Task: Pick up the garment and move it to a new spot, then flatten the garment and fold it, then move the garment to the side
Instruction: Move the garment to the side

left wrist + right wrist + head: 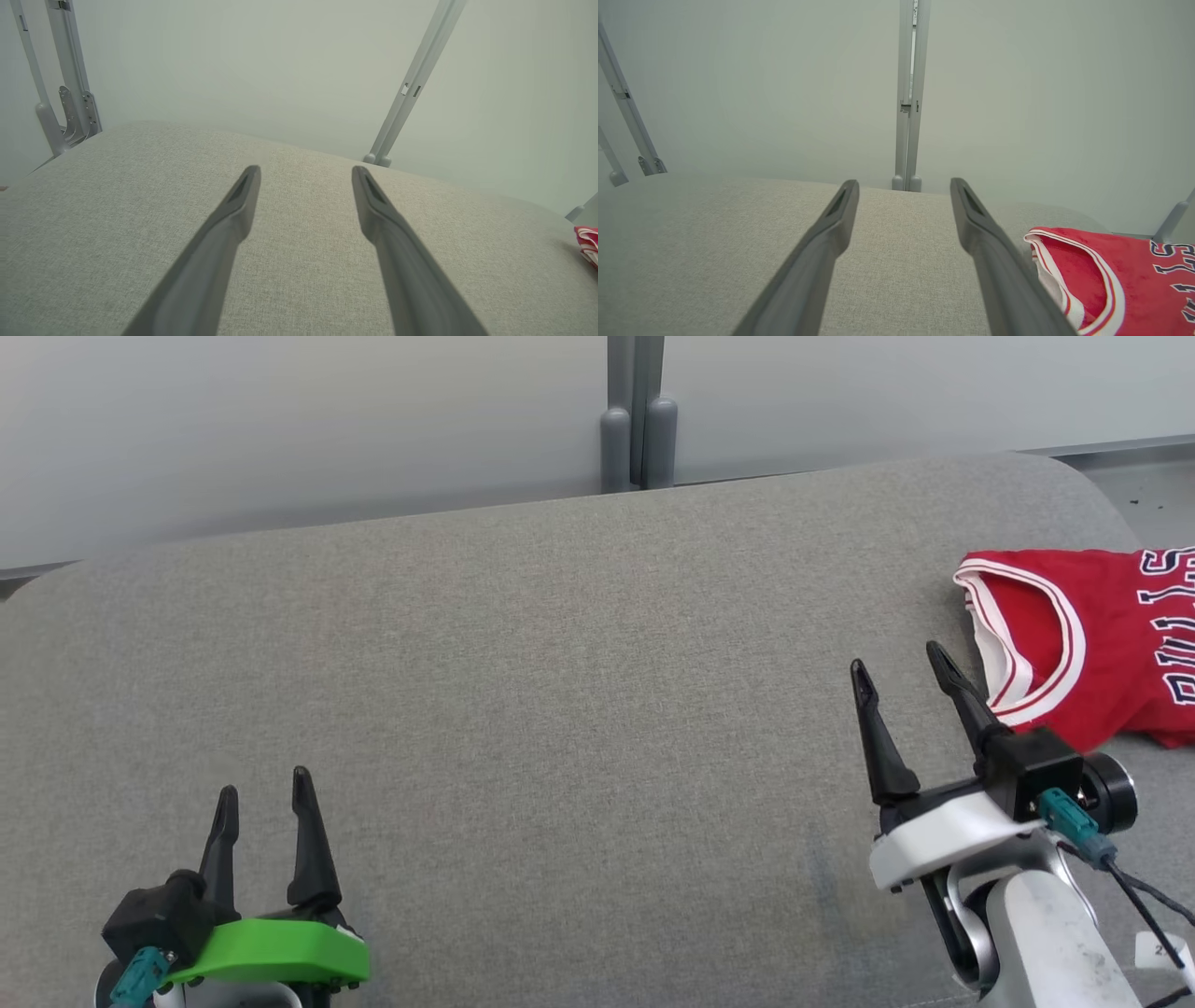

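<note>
The garment [1111,644] is a red basketball jersey with white trim and dark lettering, lying folded at the right edge of a grey upholstered surface [560,691]. In the right wrist view the garment [1125,280] lies just right of my right finger. My right gripper [901,667] stands open and empty just left of the jersey, apart from it. At the lower left, far from the jersey, my left gripper [263,791] is open with nothing in it. A sliver of the garment [587,242] shows at the right edge of the left wrist view.
A pale partition wall with a grey post [637,415] runs behind the surface's far edge. The surface's corners are rounded, and floor [1144,490] shows past the far right corner. Bare grey fabric spans the stretch between my two grippers.
</note>
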Motion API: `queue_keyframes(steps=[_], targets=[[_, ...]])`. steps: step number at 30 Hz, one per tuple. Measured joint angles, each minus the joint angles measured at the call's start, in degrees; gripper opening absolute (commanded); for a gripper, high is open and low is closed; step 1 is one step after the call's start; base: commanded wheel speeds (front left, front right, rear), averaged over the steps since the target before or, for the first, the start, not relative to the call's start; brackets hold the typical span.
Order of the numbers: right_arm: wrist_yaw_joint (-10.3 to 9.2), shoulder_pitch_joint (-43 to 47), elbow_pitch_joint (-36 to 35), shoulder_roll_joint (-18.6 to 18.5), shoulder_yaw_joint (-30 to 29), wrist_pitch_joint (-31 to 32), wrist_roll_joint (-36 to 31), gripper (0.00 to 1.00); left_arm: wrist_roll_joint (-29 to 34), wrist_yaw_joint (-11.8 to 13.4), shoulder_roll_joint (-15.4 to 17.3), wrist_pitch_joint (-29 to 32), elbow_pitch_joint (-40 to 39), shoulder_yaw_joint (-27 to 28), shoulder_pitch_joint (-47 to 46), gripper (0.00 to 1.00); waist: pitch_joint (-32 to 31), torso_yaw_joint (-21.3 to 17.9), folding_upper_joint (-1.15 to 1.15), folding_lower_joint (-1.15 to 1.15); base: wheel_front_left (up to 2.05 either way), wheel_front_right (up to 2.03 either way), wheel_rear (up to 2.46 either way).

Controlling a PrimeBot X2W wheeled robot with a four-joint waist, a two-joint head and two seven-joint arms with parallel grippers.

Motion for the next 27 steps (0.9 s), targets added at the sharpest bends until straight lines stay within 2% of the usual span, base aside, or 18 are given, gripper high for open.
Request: queue_keyframes(steps=[9,27], targets=[[0.0,6.66,-4.85,0.31,1.13,1.45,3.01,1.0,0.48,0.01,-1.05,0.0,1.24,0.12,1.08,1.0,-0.65,1.37,0.01,0.0,0.0,0.0,0.0],[0.0,9.94,-5.26,0.31,1.7,1.53,5.06,1.0,2.59,-0.55,-1.71,0.0,2.11,-0.1,2.04,1.0,-2.11,2.05,0.01,0.0,0.0,0.0,0.0]])
